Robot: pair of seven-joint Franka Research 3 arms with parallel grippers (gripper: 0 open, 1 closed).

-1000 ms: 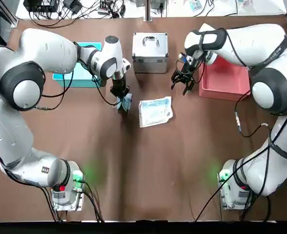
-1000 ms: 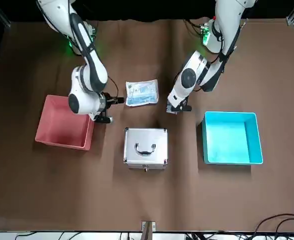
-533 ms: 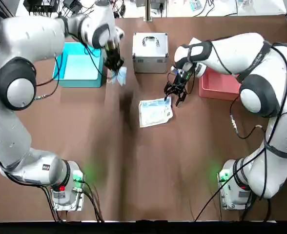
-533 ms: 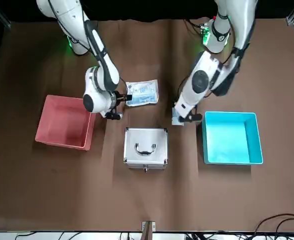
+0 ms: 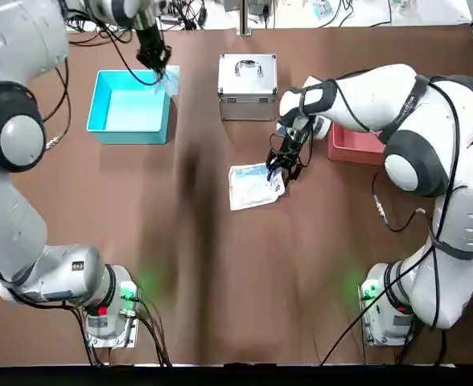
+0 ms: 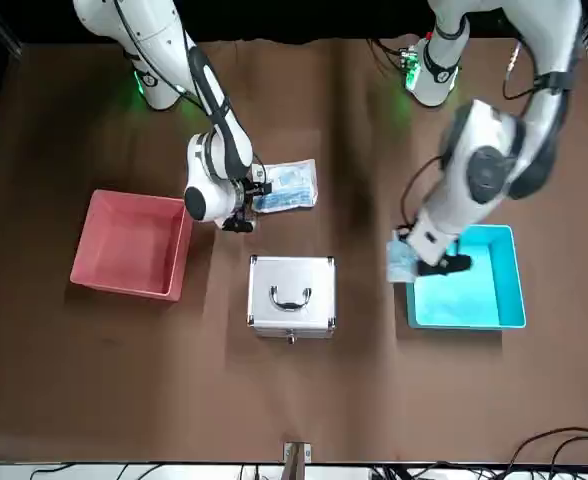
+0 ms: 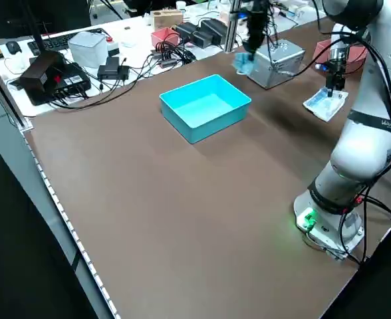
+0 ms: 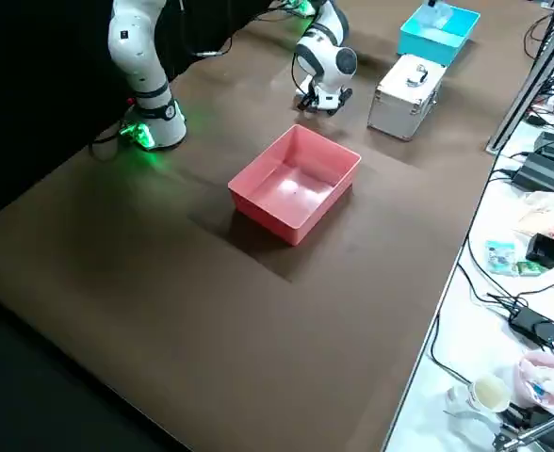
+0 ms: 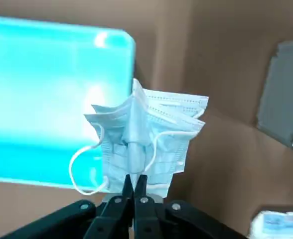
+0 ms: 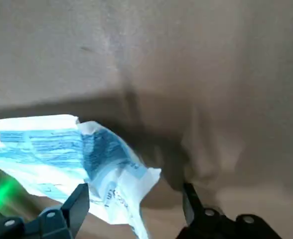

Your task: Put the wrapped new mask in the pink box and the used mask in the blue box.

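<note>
The used mask (image 9: 144, 134), bunchy pale blue, hangs from my left gripper (image 9: 135, 181), which is shut on it. It hangs over the corner of the blue box (image 5: 132, 135) nearest the silver case, in the air. In the front view the used mask (image 6: 402, 262) overlaps the rim of the blue box (image 6: 474, 295). The wrapped new mask (image 5: 255, 183) lies flat mid-table. My right gripper (image 5: 283, 161) is open and low at the packet's edge on the pink box's side; a corner of the wrapped new mask (image 10: 62, 154) lies between its fingers. The pink box (image 6: 124, 250) holds nothing.
A silver metal case (image 5: 247, 84) with a handle stands between the two boxes at the far side. My right arm covers part of the pink box (image 5: 353, 143) from above. Cables and gear lie beyond the table's far edge.
My left gripper lifted the used mask from beside the packet and carried it to the blue box's corner. My right gripper moved from beside the pink box down to the packet's edge.
</note>
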